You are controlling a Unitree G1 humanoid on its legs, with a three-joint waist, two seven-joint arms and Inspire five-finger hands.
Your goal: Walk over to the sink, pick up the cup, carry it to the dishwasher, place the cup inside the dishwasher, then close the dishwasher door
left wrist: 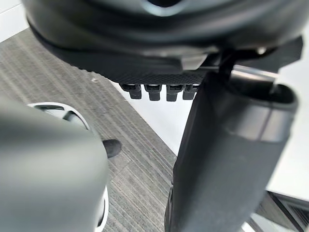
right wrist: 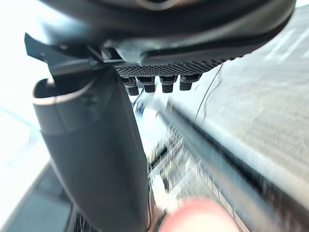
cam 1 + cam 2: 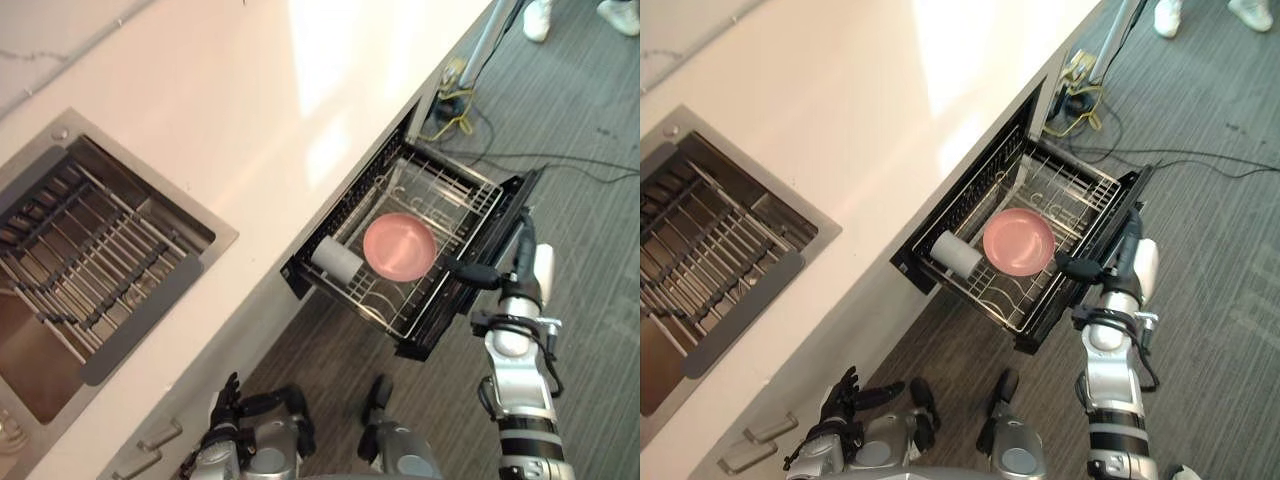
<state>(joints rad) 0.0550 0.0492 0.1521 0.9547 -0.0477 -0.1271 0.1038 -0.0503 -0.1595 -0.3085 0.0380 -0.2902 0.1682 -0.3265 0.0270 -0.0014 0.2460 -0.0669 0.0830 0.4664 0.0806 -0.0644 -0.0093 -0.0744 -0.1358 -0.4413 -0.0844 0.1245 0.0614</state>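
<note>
The dishwasher drawer (image 3: 432,336) stands pulled out from under the counter. In its wire rack a white cup (image 3: 335,258) lies on its side next to a pink bowl (image 3: 400,245). My right hand (image 3: 524,262) rests against the outer side of the drawer's front panel, open, with its thumb (image 3: 472,272) reaching over the rim. In the right wrist view the bowl (image 2: 203,215) and the blurred rack show past the thumb (image 2: 96,154). My left hand (image 3: 228,398) hangs low beside the cabinet front, open and holding nothing.
The steel sink (image 3: 215,240) with a drying rack is set in the white counter (image 3: 280,90) at the left. Cables (image 3: 450,110) lie on the grey floor beyond the drawer. A person's white shoes (image 3: 540,18) stand at the far right.
</note>
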